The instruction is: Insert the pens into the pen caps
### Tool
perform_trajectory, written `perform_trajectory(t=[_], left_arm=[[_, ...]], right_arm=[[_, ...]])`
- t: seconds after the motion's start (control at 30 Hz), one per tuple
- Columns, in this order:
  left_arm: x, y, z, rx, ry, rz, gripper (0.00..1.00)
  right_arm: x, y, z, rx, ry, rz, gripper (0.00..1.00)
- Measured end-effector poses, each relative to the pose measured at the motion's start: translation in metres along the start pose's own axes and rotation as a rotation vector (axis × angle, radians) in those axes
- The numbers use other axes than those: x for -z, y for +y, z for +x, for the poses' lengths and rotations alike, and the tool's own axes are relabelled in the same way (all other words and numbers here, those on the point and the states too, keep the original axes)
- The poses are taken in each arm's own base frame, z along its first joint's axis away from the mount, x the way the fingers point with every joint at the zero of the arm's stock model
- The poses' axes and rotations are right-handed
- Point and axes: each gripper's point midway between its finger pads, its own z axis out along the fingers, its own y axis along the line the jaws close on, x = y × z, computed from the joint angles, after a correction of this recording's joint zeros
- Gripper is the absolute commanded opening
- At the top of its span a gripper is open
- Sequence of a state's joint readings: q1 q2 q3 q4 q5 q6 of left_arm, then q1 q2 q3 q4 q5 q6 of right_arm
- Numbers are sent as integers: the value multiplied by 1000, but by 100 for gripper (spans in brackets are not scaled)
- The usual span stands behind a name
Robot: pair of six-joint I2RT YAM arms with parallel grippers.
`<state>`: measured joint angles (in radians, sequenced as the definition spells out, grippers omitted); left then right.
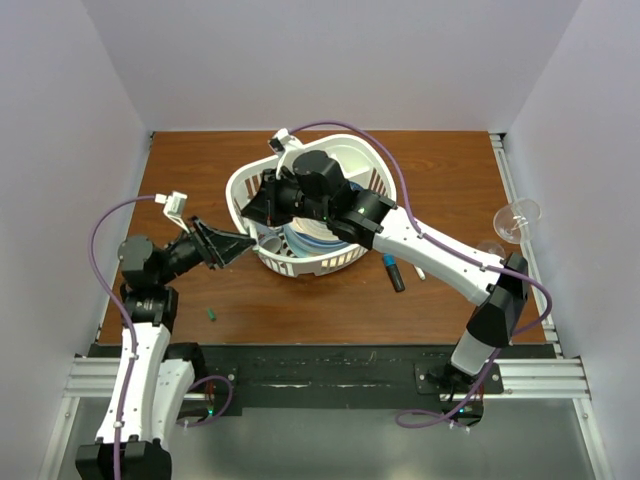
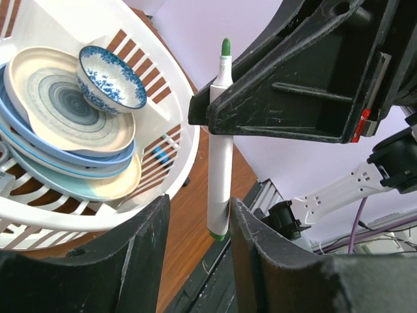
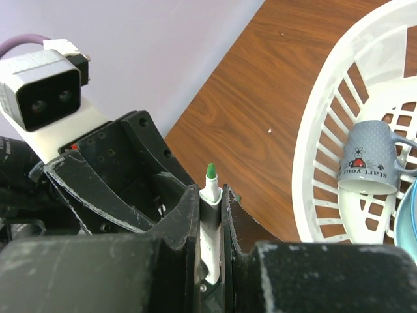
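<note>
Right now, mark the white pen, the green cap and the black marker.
white pen (image 2: 220,176): left wrist view, mid-barrel.
green cap (image 1: 212,314): top external view, its middle.
black marker (image 1: 394,276): top external view, black body.

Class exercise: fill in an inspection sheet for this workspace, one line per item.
Surface: brown wooden table.
Job's things: white pen, green-tipped, held off the table; green cap and black marker lying on it.
Clutter: white basket holding plates, a bowl and a mug; glass at the right edge.
Grippers: right gripper shut on the white pen; left gripper open, fingers either side of its lower end.
Cables: purple cable looping off each arm.
Surroundings: pale walls.
</note>
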<state>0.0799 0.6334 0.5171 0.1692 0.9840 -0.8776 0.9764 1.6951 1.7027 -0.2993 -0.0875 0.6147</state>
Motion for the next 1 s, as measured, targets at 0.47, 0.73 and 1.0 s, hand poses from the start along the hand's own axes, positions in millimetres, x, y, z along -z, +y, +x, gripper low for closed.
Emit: perform_trajectory(t=[0.47,0.73,1.0], left_arm=[[-2,-11,0,25,-15,73,0],[-3,-12,-3,39,-30,75,0],[-4,-14,-6,47,-46,82,0]], right_arm=[[-3,4,-5,-24,-31,-28,34],[5,-4,22,-65,0,-52,38],[14,5,20,-79,-20,-100,1]])
